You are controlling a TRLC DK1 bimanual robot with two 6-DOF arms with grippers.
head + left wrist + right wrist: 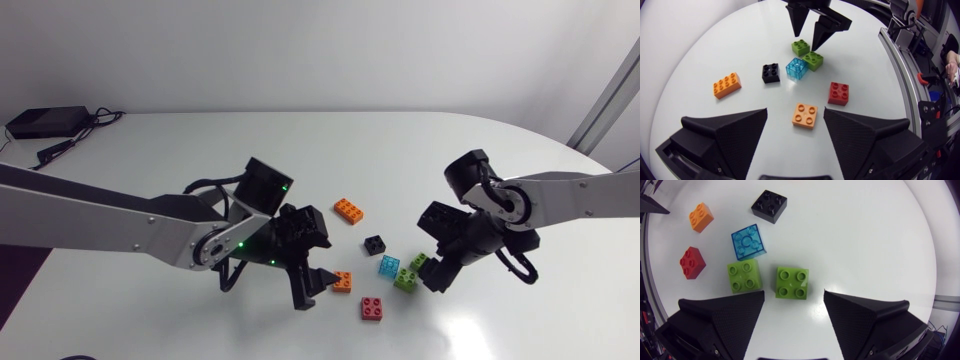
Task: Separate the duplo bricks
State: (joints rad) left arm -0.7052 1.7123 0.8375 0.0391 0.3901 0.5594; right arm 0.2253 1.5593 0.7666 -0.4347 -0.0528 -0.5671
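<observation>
Several duplo bricks lie loose on the white table. My left gripper is open, with a small orange brick just ahead between its fingers, untouched. Beyond that brick are a red brick, a clear blue brick, a black brick and a long orange brick. My right gripper is open just above a green brick. A second green brick lies beside it with a narrow gap between them. In the head view both grippers flank the cluster.
A black box with cables sits at the table's far left corner. The table's rounded edge runs well to the right of the red brick in the left wrist view. Bare table surface extends behind the bricks toward the far side.
</observation>
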